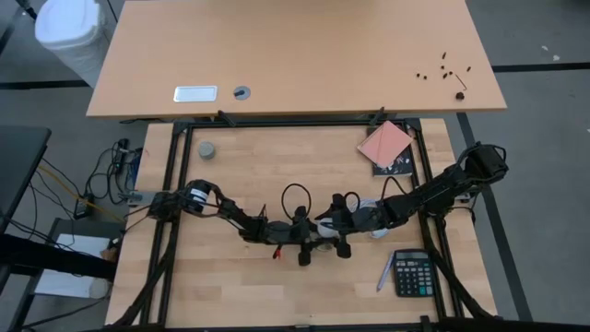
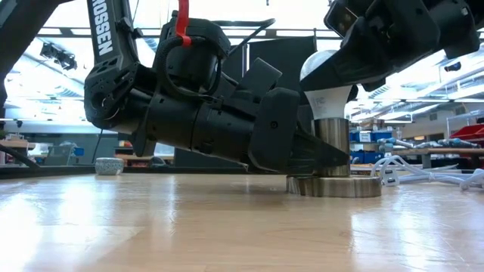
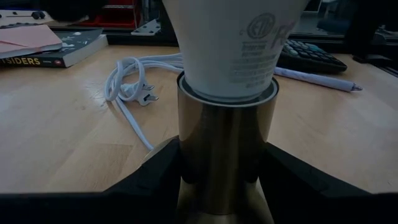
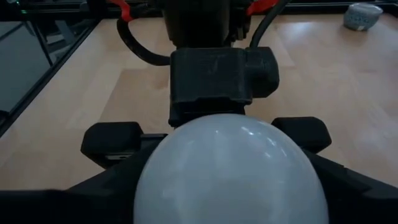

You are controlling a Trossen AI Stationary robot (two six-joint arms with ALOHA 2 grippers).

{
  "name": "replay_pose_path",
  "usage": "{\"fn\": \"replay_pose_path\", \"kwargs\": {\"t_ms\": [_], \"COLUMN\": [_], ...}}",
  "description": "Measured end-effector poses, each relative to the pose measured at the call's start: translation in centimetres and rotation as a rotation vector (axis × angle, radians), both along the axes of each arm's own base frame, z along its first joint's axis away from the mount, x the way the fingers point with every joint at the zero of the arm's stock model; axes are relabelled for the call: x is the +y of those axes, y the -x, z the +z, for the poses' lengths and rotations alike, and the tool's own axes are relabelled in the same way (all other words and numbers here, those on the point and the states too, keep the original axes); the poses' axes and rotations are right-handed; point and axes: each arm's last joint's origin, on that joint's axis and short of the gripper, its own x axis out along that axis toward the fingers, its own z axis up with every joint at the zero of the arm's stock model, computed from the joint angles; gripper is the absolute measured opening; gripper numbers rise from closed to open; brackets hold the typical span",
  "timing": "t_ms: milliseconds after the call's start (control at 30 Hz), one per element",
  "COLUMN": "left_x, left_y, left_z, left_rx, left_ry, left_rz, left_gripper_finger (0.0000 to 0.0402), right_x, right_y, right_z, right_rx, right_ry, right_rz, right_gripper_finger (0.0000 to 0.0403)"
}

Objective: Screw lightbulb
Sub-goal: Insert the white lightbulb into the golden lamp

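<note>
Lettering on the lightbulb [image 3: 230,46] shows a round mark and a partial "F"; the book [image 3: 46,46] beside the white cord [image 3: 127,87] reads "SIDERS". My right gripper [image 4: 227,180] grips the bulb's head, which stands upright, base down in the brass socket [image 2: 333,155]. My left gripper [image 3: 224,180] clamps that socket mid-table, bare wood around it.

- lightbulb [image 4: 231,168]: smooth, glossy white head
- socket [image 3: 227,155]: polished, brassy metal
- table [image 2: 189,227]: pale wood, slight sheen
- left gripper [image 3: 227,186]: matt black plastic fingers
- cord [image 3: 127,81]: smooth white plastic
</note>
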Motion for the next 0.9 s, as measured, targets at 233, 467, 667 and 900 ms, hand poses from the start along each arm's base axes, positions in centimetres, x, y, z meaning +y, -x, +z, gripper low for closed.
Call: {"fn": "replay_pose_path", "kwargs": {"t_ms": [233,467,667,900], "left_x": [0.0,0.0,0.06,0.06], "left_y": [-0.01,-0.01,-0.01,-0.01], "left_z": [0.01,0.01,0.01,0.02], "left_rx": [-0.001,-0.001,-0.002,-0.004], "left_ry": [0.001,0.003,0.001,0.002], "left_rz": [0.0,0.001,0.023,0.023], "left_gripper_finger": [0.0193,0.0193,0.0193,0.0193], "right_x": [0.0,0.07,0.46,0.54], "right_y": [0.0,0.05,0.22,0.25], "right_z": [0.0,0.0,0.02,0.01], "right_rx": [0.0,-0.004,-0.013,-0.013], "right_ry": [0.002,-0.001,0.013,0.013], "right_rz": [0.001,-0.035,-0.07,-0.068], "right_gripper_finger": [0.0306,0.0306,0.0304,0.0265]}}
